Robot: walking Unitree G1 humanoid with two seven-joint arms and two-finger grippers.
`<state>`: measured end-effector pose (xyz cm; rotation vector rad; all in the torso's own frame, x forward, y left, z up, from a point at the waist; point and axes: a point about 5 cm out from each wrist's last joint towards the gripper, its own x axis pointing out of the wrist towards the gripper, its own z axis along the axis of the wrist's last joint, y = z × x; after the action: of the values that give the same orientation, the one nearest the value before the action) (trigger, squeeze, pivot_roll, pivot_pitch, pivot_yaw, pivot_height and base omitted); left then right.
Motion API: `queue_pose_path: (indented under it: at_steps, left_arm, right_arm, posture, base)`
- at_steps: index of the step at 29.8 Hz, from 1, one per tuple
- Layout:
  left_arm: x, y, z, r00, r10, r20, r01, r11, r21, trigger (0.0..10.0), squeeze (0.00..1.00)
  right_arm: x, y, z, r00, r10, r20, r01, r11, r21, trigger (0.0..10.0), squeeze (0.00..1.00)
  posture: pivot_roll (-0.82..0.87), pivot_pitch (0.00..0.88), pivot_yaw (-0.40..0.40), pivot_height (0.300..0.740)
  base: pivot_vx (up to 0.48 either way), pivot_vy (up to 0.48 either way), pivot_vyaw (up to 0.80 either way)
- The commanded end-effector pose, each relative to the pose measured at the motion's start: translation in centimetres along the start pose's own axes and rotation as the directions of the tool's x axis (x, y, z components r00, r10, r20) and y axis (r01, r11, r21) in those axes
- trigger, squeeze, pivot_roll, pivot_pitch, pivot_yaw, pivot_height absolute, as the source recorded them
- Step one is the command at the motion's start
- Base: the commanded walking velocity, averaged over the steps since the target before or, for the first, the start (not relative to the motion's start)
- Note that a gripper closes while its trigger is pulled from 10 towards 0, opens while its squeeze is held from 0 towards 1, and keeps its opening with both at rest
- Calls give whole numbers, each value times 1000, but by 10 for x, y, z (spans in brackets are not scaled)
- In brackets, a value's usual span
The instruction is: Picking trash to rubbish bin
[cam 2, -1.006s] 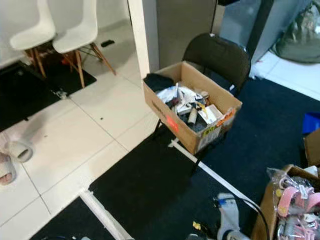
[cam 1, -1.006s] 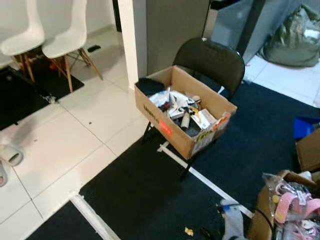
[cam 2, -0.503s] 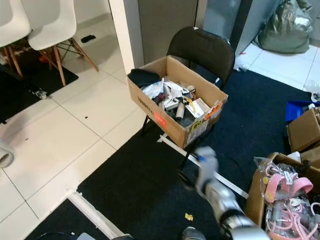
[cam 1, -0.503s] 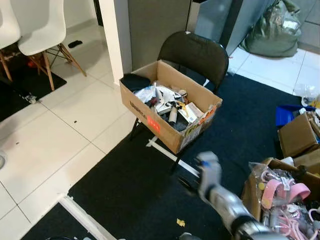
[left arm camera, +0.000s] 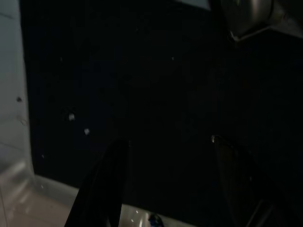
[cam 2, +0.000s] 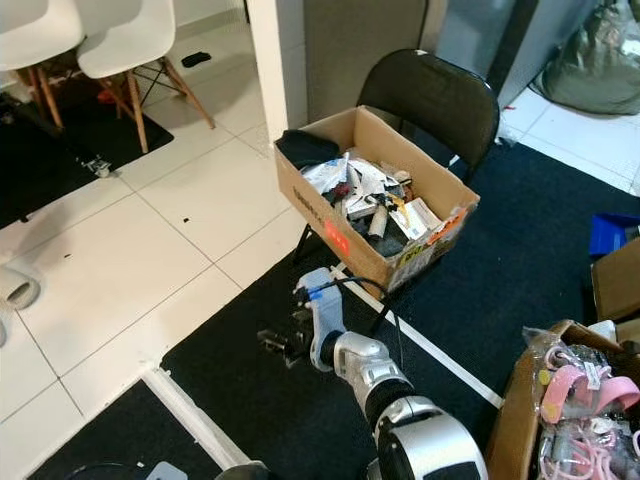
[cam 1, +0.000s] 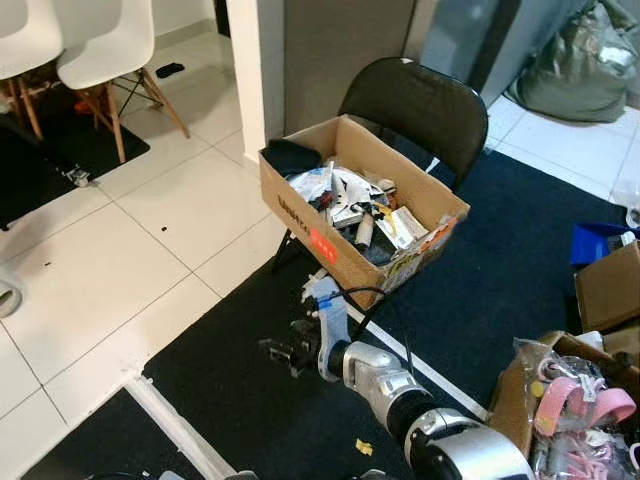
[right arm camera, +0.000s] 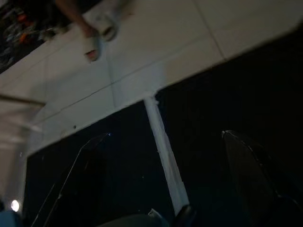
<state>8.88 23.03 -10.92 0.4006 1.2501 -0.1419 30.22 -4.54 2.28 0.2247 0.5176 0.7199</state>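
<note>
A small yellow scrap (cam 1: 364,447) lies on the dark carpet (cam 1: 240,400) (near the right arm). Right gripper (cam 1: 282,352), fingers spread, hovers before a trash-filled cardboard box (cam 1: 352,262) on a black chair (cam 1: 420,110).

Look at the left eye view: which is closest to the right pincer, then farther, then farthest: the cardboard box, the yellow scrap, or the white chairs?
From the right pincer:
1. Cardboard box, just beyond it on the black chair.
2. Yellow scrap, on the carpet nearer the robot.
3. White chairs, far off to the left.
</note>
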Motion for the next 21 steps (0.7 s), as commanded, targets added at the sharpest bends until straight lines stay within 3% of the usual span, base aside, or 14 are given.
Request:
queue_pose_path:
  at_steps: [1, 8, 15, 21]
  left_arm:
    - [-1, -2, -8, 999, -1, -32, 1, 1000, -7, 10000, 0]
    - [-1, -4, -10, 999, 3, -42, -4, 1000, -15, 10000, 0]
    - [-1, -7, -11, 999, -3, -39, 2, 1000, -14, 10000, 0]
    - [-1, -8, -10, 999, 0, -32, -1, 1000, -24, 10000, 0]
  right_arm:
    - [23, 46, -3, 996, 92, 5, -92, 992, 83, 10000, 0]
    - [26, 55, -6, 994, 111, -19, -109, 989, 96, 10000, 0]
    - [25, 48, -6, 999, 49, -24, -46, 990, 135, 10000, 0]
    - [25, 50, -14, 997, 33, -68, -25, 993, 119, 10000, 0]
  posture:
    - [240, 119, -41, 740]
    - [276, 135, -46, 740]
    - [300, 150, -51, 740]
    - [321, 155, -57, 740]
  base:
    - [0, 0, 0]
    - [0, 0, 0]
    - [0, 0, 0]
    - [0, 0, 0]
